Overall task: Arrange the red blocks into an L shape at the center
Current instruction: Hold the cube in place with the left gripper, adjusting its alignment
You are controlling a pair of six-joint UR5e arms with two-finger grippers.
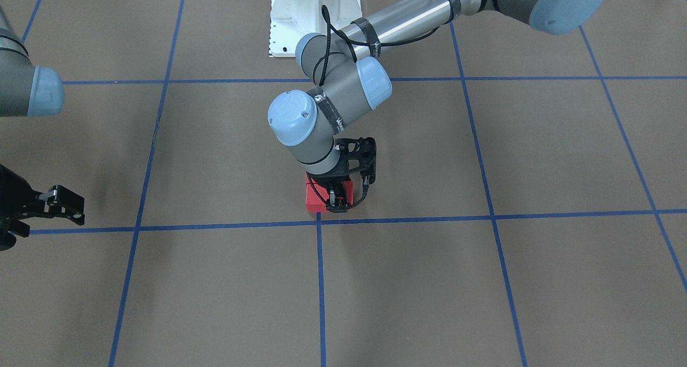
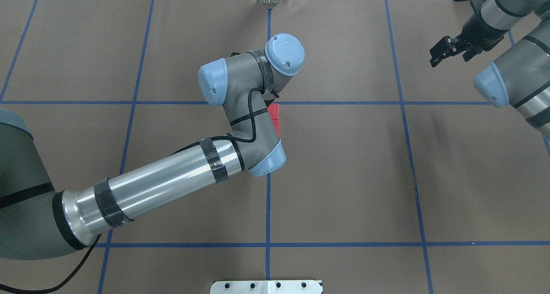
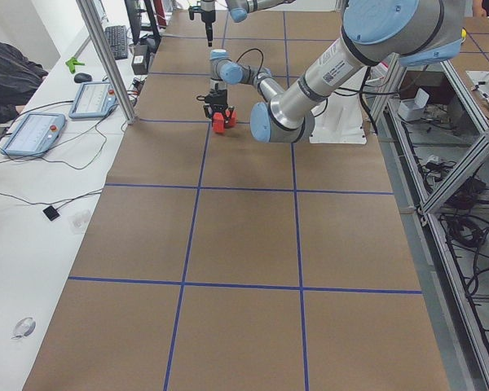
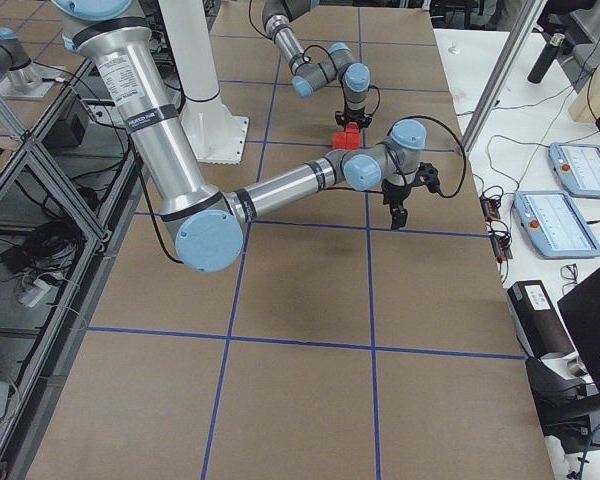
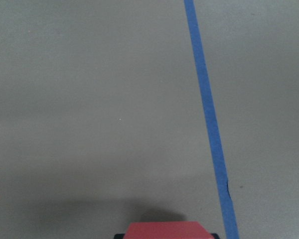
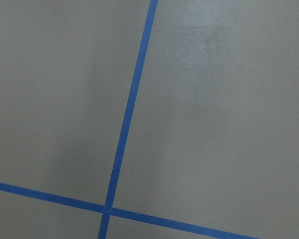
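The left arm (image 2: 163, 180) and right arm (image 2: 515, 72) have grey joints, pale blue round caps (image 2: 284, 54) and shiny silver tubes. Black tape bands (image 2: 212, 160) and a looping black cable (image 2: 251, 109) sit just behind the black left gripper (image 1: 337, 200).

We see the left hand (image 1: 337, 202) and its wrist standing right over the red blocks (image 1: 314, 198), barring the way from above and from the robot's side. From the operators' side, a hand could pass low over the table (image 1: 483, 292). The right hand (image 1: 61, 205) hangs well apart.

overhead: left arm (image 2: 172, 178) hides most of the red blocks (image 2: 275, 112) | front: left gripper (image 1: 339, 200) covers part, you can't count them | left wrist: one cropped at bottom edge
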